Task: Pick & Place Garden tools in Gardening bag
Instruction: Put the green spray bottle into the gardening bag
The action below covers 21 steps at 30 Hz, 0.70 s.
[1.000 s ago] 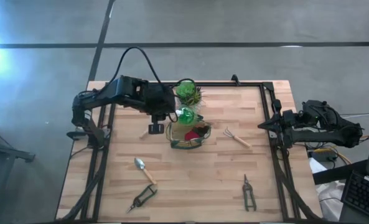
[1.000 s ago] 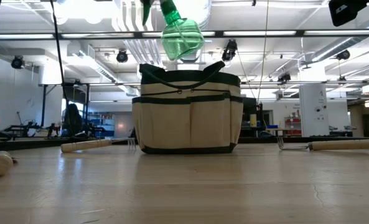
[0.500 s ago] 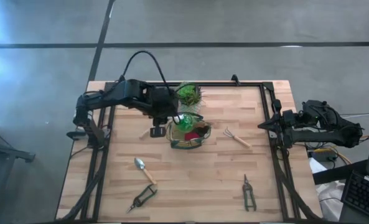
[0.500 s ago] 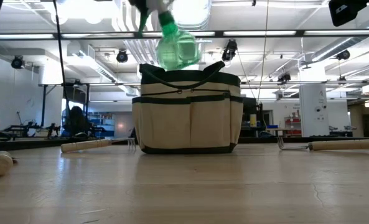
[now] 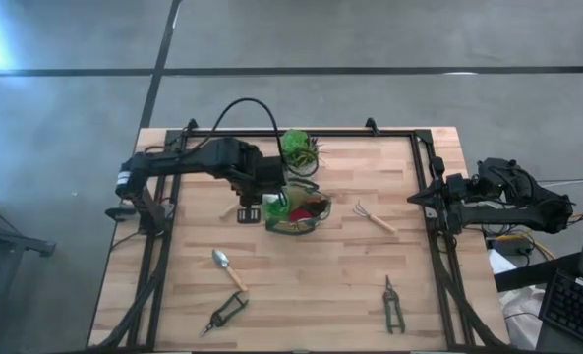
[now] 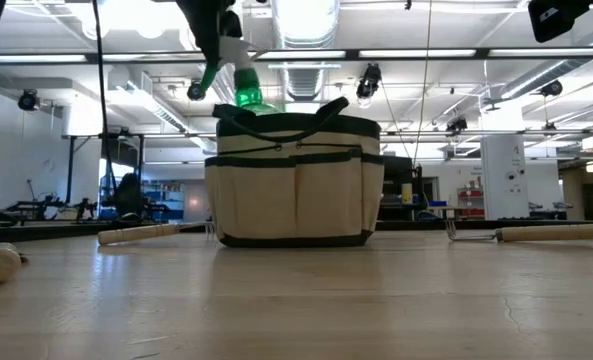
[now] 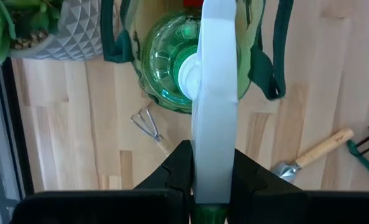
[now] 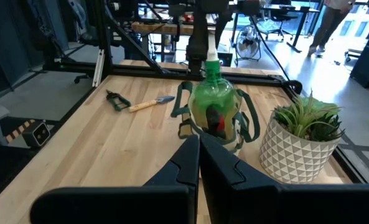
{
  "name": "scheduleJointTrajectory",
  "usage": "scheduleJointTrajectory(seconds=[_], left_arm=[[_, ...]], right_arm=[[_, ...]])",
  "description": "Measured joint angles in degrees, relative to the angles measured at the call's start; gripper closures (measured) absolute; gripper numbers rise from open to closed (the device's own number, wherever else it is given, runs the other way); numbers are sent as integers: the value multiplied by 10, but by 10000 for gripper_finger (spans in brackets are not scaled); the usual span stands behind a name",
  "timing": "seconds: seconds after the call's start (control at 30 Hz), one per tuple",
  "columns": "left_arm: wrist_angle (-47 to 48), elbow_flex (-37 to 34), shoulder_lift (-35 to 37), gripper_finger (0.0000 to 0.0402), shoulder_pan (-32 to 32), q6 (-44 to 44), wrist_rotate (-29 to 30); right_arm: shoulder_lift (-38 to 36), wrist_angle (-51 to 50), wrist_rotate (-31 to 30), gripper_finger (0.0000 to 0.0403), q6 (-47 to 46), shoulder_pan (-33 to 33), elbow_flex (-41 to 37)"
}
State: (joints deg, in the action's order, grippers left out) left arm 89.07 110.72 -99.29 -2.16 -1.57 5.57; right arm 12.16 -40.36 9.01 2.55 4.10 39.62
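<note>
Evidently the left gripper point(image 7: 212, 180) is clamping the green-and-white tool point(image 7: 196, 68) by its white top, lowering it into the gardening bag point(image 6: 294, 180), while the right gripper point(image 8: 198, 163) is waiting closed and empty at the table's right edge.

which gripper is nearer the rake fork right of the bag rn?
Right. The left gripper is over the gardening bag, holding the green-and-white tool, just across the bag from the rake fork. The right gripper is parked at the table's right edge, nearer to the fork.

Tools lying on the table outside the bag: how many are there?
5: a trowel and pruners at the front left, pruners at the front right, a rake fork on each side of the bag. The bag may hide more.
</note>
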Motion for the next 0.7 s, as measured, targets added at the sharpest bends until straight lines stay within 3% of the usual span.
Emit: scheduleJointTrajectory(seconds=[0.27,0.7], left_arm=[[-35,-15,-2,347,-13,-14,-32],[-48,-59,-7,347,-22,-14,-38]], right_arm=[[0,0,0,394,0,0,0],[0,0,0,394,0,0,0]])
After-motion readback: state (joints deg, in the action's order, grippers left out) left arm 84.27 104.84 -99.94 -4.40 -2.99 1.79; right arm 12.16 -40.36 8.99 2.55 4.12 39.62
